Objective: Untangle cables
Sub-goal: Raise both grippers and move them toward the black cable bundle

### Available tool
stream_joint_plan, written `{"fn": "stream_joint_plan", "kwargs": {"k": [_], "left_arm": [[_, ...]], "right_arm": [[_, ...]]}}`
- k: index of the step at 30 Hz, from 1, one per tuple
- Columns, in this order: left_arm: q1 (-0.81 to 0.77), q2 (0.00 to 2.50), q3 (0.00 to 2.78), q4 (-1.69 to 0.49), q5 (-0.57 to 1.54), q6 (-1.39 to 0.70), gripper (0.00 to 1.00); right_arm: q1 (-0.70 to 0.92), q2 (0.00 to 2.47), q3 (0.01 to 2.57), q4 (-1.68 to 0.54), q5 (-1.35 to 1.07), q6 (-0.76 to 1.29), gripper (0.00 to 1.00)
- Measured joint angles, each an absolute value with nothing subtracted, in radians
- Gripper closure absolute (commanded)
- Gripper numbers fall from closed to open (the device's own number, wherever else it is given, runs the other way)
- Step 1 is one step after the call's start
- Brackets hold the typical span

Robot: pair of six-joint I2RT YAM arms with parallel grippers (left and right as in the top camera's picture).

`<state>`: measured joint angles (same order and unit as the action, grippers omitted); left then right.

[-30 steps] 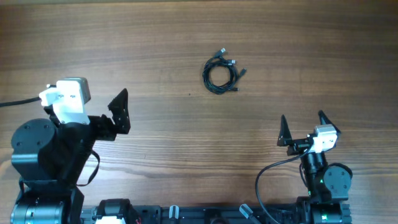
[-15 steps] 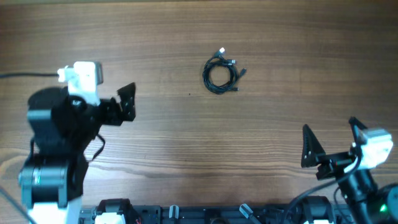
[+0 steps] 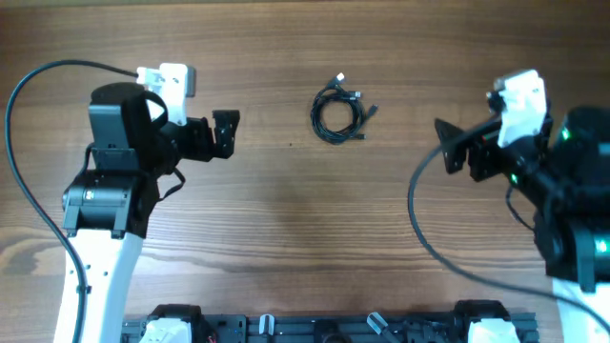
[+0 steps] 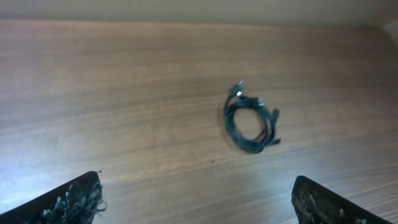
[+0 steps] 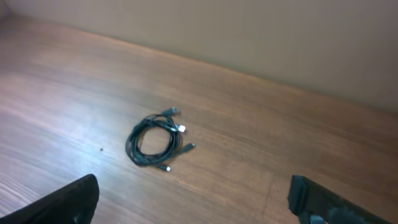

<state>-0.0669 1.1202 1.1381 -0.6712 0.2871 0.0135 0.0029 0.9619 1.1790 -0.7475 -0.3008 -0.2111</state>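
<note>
Plainly the approach step: left hand [image 3: 226,133] and right hand [image 3: 448,148] gape empty, flanking the perhaps-knotted cables [image 3: 340,116] at upper centre; next, pinch one plug [image 3: 340,78].

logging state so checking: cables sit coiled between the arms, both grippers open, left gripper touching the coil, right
Not quite. The left gripper is not touching the cables; the overhead view shows bare table between them. The rest holds: the coil lies between the arms, and both it and the right gripper are open.
</note>
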Motion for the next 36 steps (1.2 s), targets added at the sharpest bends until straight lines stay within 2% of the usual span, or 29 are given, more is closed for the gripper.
{"fn": "stream_joint_plan", "kwargs": {"k": [7, 10, 14, 19, 26, 32, 36], "left_arm": [[-0.172, 1.238, 1.139, -0.574, 0.29, -0.015, 0.0], [-0.19, 1.312, 1.139, -0.539, 0.29, -0.044, 0.0], [-0.242, 1.383, 1.138, -0.487, 0.29, -0.067, 0.0], [-0.317, 1.437, 1.138, -0.41, 0.268, -0.111, 0.0], [-0.342, 1.468, 1.138, -0.386, 0.101, -0.114, 0.0], [-0.342, 1.555, 1.148, -0.344, 0.072, -0.114, 0.0], [-0.342, 1.602, 1.164, -0.319, 0.079, -0.114, 0.0]], "right_arm": [[0.003, 1.058, 1.179, -0.729, -0.314, -0.201, 0.0], [0.003, 1.058, 1.179, -0.673, -0.305, -0.149, 0.0], [0.003, 1.079, 1.179, -0.675, -0.179, -0.025, 0.0], [0.003, 1.228, 1.18, -0.705, -0.114, 0.089, 0.0], [0.003, 1.357, 1.2, -0.819, -0.114, 0.134, 0.0], [0.003, 1.361, 1.431, -1.026, -0.114, 0.093, 0.0], [0.003, 1.377, 1.534, -1.084, -0.114, 0.085, 0.0]]}}
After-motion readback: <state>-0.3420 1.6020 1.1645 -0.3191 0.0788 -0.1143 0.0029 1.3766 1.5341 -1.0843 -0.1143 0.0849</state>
